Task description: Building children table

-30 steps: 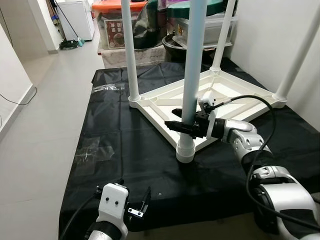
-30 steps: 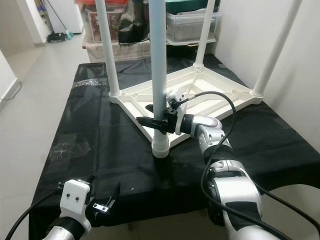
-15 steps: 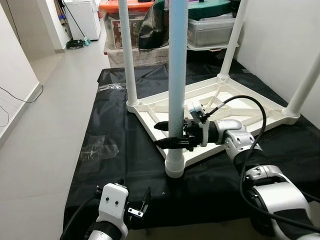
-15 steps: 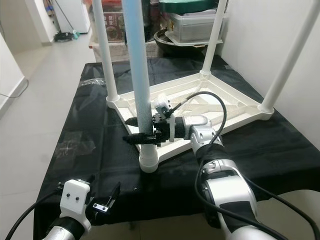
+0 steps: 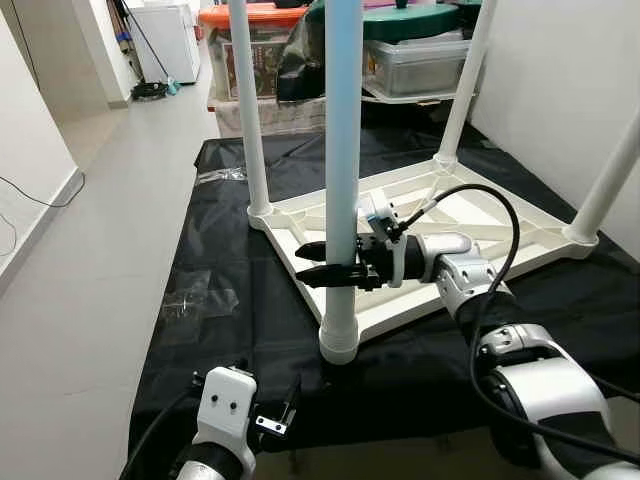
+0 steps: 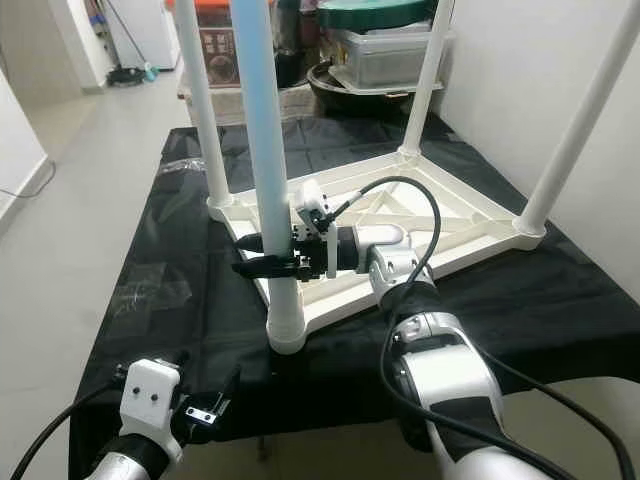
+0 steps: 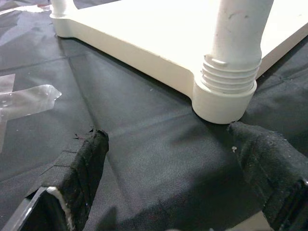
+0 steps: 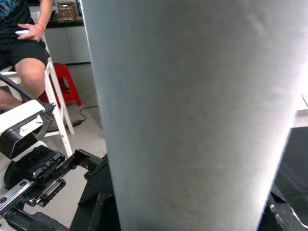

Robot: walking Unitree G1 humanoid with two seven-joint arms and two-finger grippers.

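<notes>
White table top [image 5: 470, 225] lies upside down on black cloth [image 5: 220, 330], w/ 4 white legs standing up from its corners. Near leg [image 5: 340, 180] is at the corner closest to the robot, its threaded base [image 7: 226, 79] sitting in the corner socket. Right gripper [image 5: 325, 262] reaches across the table top & is clamped around the near leg partway up, one finger either side, touching it. Its cable [image 5: 490, 215] loops above the table top. Left gripper [image 7: 168, 173] sits low at the cloth's near edge, just short of the near leg's socket, fingers [image 7: 79, 166] spread apart, holding nothing. Clear plastic scrap [image 5: 195, 295] lies on the cloth beside the table top. Storage boxes [image 5: 410, 55] beyond the table top. Seated person [image 8: 24, 43] on a white chair shows past the near leg in right wrist view.
</notes>
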